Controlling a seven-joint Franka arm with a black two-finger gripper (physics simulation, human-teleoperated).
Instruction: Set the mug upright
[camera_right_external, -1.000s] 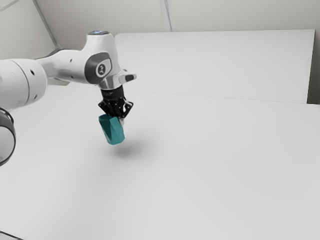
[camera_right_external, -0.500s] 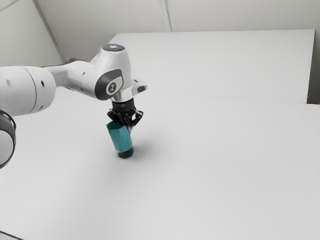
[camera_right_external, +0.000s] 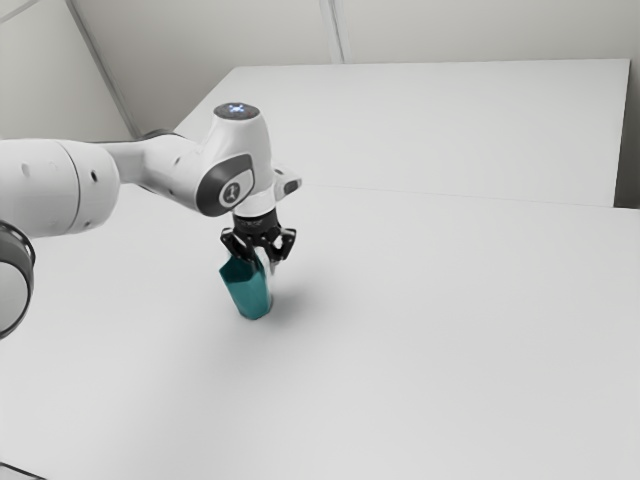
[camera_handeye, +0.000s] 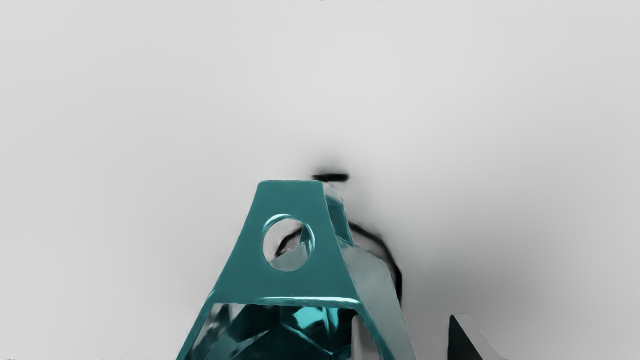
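Observation:
The teal mug (camera_right_external: 247, 290) has its mouth up and its base at the tabletop, its body leaning slightly toward the exterior view's left. Around its rim, on the side facing the exterior view's right, is my gripper (camera_right_external: 264, 264), pointing down. In the wrist view the mug (camera_handeye: 295, 287) shows its handle with a round hole and its faceted inside. There my gripper (camera_handeye: 413, 340) stands open: one finger is inside the mug's mouth, the other outside the wall with a gap of table showing between. Whether the base lies fully flat is hard to tell.
The white table (camera_right_external: 420, 330) spreads around the mug. Beyond a thin seam is another white surface (camera_right_external: 430, 130), with pale walls behind it. The arm comes in from the exterior view's left.
My hand and the mug have moved down and toward the exterior view's right. The mug has come down from above the table, and the dark patch seen beneath it half a second ago is gone.

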